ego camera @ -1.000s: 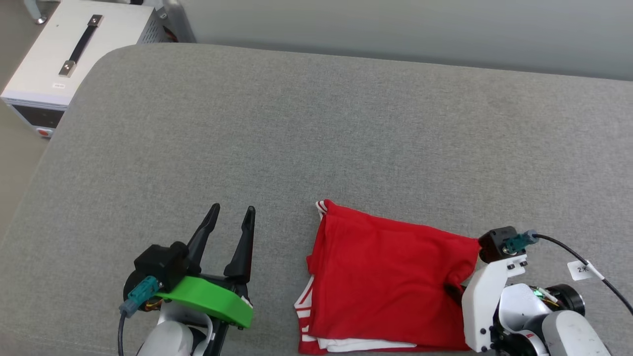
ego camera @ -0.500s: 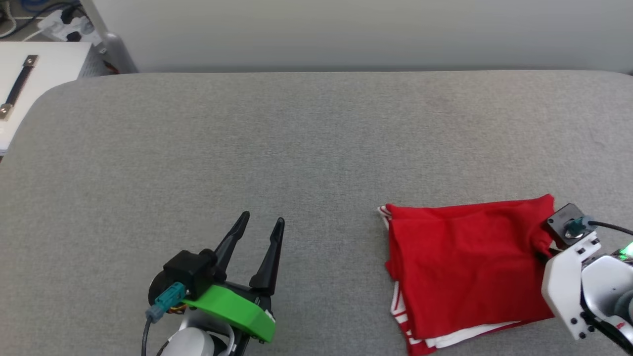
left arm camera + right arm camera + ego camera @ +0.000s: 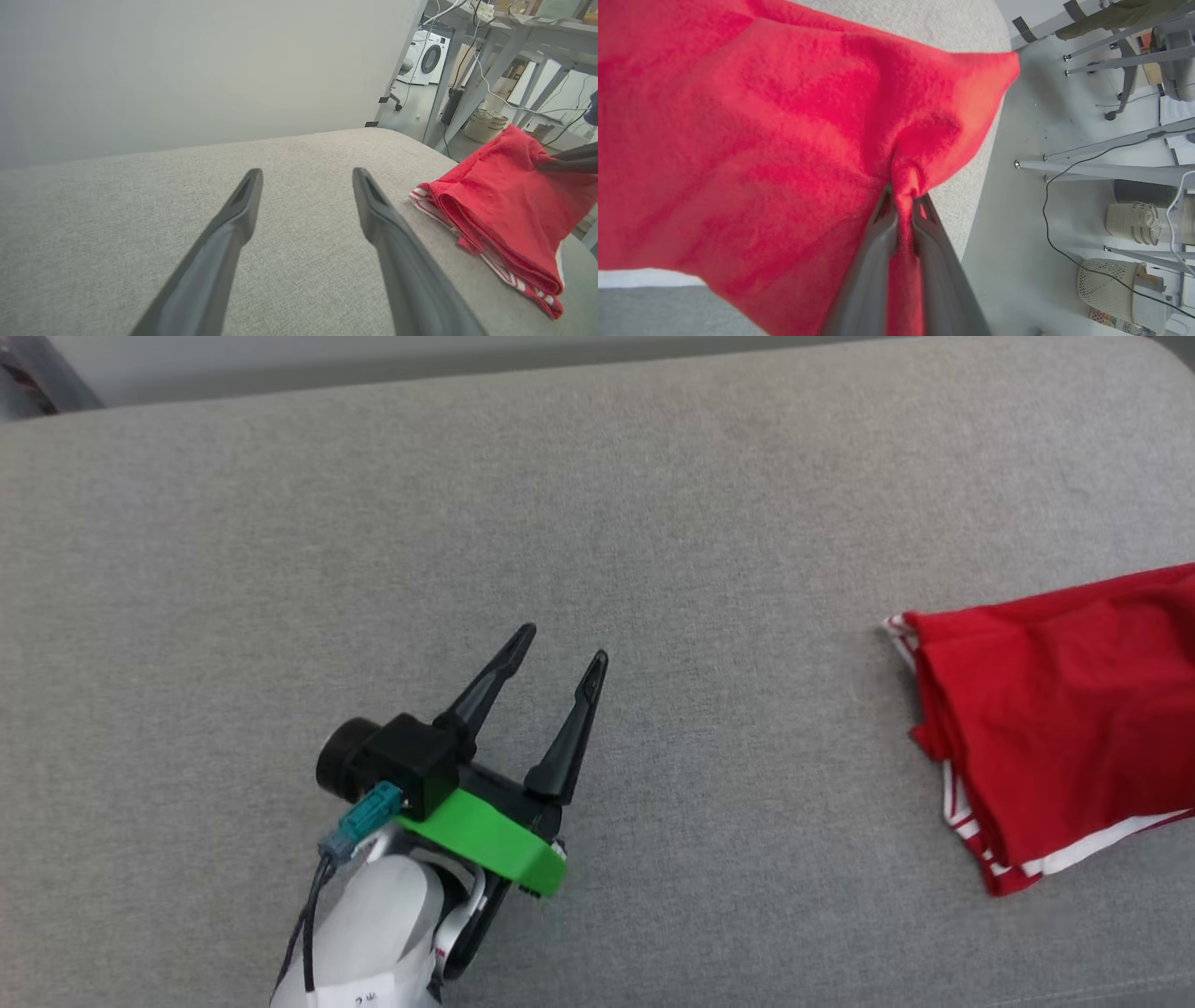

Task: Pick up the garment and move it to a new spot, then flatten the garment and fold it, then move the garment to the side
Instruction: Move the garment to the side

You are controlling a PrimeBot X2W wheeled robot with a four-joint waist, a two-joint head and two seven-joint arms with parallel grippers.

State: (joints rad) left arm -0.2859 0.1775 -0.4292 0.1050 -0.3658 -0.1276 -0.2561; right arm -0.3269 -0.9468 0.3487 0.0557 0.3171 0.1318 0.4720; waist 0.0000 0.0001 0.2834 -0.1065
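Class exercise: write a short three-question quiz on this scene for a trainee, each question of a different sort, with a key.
1. True or false: the left gripper is shut on the garment.
2. Multiple choice: the right gripper pinches A) a bunch of red cloth, B) a white sleeve, C) nothing.
3. Fill the gap: the garment's striped trim shows at its edge nearest the ____ gripper.
Key: 1 false, its jaws stand open over bare cushion; 2 A; 3 left.
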